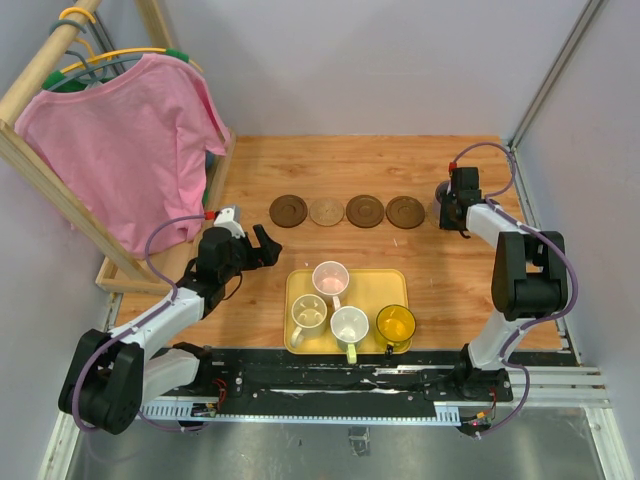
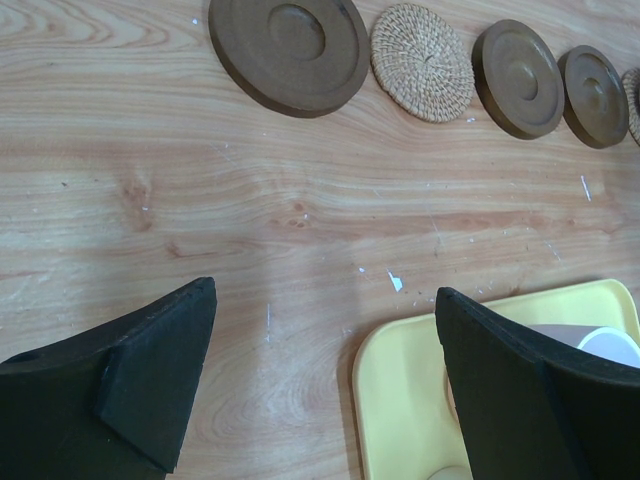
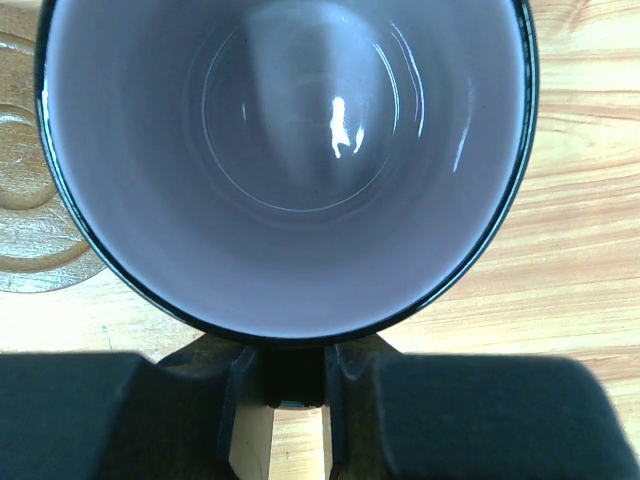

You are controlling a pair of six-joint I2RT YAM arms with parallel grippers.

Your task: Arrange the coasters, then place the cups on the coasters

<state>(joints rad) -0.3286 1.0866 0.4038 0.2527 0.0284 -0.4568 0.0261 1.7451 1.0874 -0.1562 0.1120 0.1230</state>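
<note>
In the yellow tray (image 1: 378, 290), at the near middle of the tabletop (image 1: 300, 165), four cups were stood upright: the pink cup (image 1: 330, 277) at the far side, the cream cup (image 1: 308, 315) at the near left, the white-green cup (image 1: 349, 325) just beside it, and the yellow cup (image 1: 395, 323) in the near right corner. Beyond the tray a row was laid out, each piece apart from the next: a dark coaster (image 1: 289, 210), a woven coaster (image 1: 327, 212), a third coaster (image 1: 365, 211) and a fourth coaster (image 1: 405, 212), both dark. Of a fifth coaster (image 2: 634, 105) only a sliver was caught, cut off by the frame edge of the left wrist view; from above it was mostly hidden. At that right end of the row the right pincer (image 1: 452, 208) was pinched on the handle of the grey-purple cup (image 3: 290, 160), whose glossy pale interior filled the right wrist view. The handle was largely buried between the fingers, and whether the cup rested on a coaster could not be told. The left pincer (image 1: 265, 245) was spread wide above bare wood, just left of the tray.
</note>
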